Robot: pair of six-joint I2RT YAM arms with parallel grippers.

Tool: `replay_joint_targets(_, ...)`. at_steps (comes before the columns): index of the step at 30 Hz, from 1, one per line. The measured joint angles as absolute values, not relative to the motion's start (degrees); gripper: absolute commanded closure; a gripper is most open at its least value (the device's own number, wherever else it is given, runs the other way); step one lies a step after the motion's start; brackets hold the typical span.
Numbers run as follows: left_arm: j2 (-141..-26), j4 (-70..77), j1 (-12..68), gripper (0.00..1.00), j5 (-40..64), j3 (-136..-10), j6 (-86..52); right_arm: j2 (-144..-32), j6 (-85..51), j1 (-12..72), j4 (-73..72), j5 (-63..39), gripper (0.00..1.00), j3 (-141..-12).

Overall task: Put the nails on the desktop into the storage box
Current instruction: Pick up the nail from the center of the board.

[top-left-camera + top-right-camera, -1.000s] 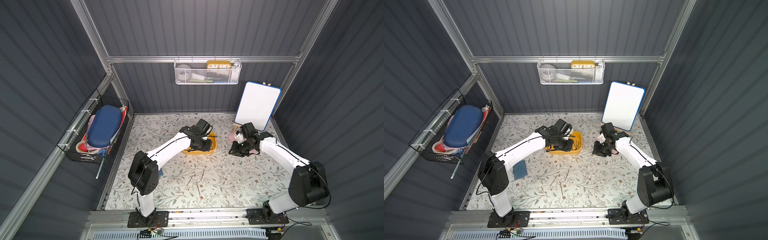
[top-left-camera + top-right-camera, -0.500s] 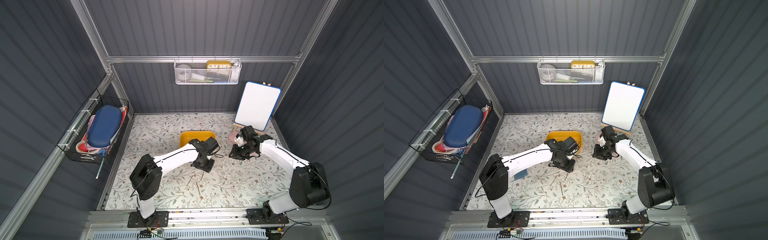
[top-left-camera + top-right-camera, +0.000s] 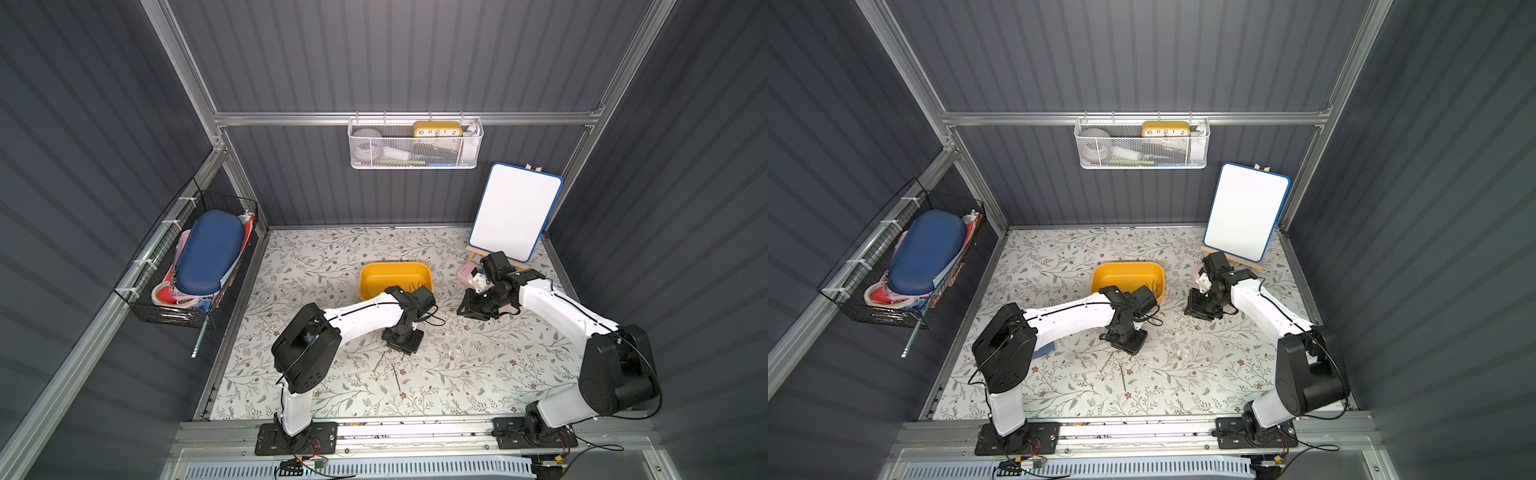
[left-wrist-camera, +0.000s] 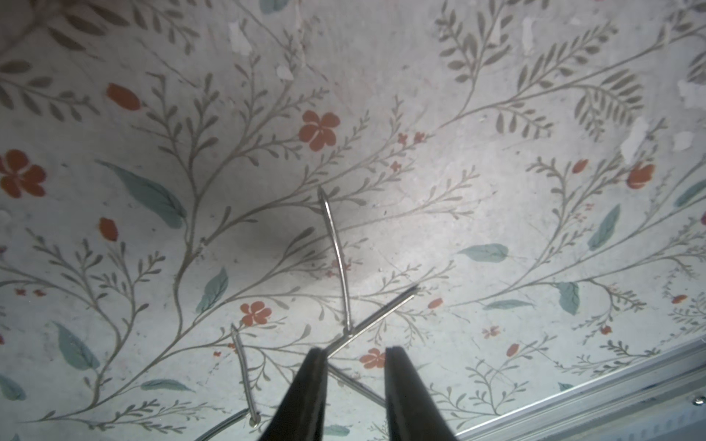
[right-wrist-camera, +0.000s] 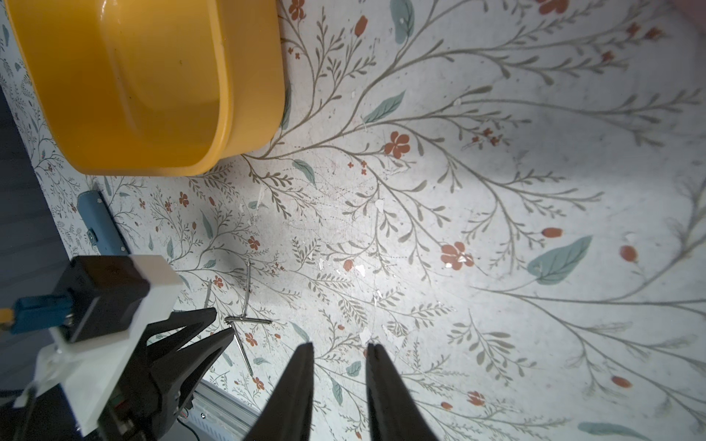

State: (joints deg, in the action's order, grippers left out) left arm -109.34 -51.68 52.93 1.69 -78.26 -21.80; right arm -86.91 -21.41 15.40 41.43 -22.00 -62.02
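The yellow storage box (image 3: 384,276) (image 3: 1121,276) (image 5: 133,76) stands mid-desktop, with thin dark nails (image 3: 413,286) lying inside it at its right end. Several nails (image 4: 336,259) (image 3: 395,376) (image 3: 1122,376) (image 5: 248,286) lie crossed on the floral desktop (image 3: 478,365) in front of it. My left gripper (image 4: 355,353) (image 3: 403,343) (image 3: 1125,338) points down over them, open, and one nail (image 4: 359,385) runs across the gap between its fingers. My right gripper (image 5: 339,347) (image 3: 473,307) (image 3: 1200,307) hovers to the right of the box, open and holding nothing.
A whiteboard on an easel (image 3: 513,212) and a pink case (image 3: 465,274) stand behind the right arm. A flat blue item (image 3: 1044,349) lies under the left arm. A white mesh basket (image 3: 415,145) and a black wire basket (image 3: 195,266) hang on the walls.
My left gripper has swung from above the storage box forward and down to the nails on the desktop, and its jaws have opened. The right gripper has barely moved.
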Motion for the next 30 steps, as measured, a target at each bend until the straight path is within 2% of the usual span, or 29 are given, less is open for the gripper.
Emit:
replay_joint_targets(9, -111.39, -49.32, 52.88, 0.71, 2.83, -74.43, -21.8, -86.91, -21.12, 15.4, 40.38, -22.06, 0.72, -61.56)
replay_joint_targets(14, -111.39, -49.08, 52.86, 0.78, 2.61, -74.26, -21.8, -86.91, -20.99, 15.4, 40.27, -22.06, 0.72, -61.12)
replay_joint_targets(23, -111.39, -48.88, 52.84, 0.99, 2.11, -74.08, -21.45, -86.91, -20.95, 15.4, 40.18, -22.13, 0.73, -61.06)
replay_joint_targets(30, -111.44, -49.21, 52.88, 1.0, 2.11, -74.7, -21.37, -86.91, -20.97, 15.4, 40.1, -22.52, 0.73, -61.06)
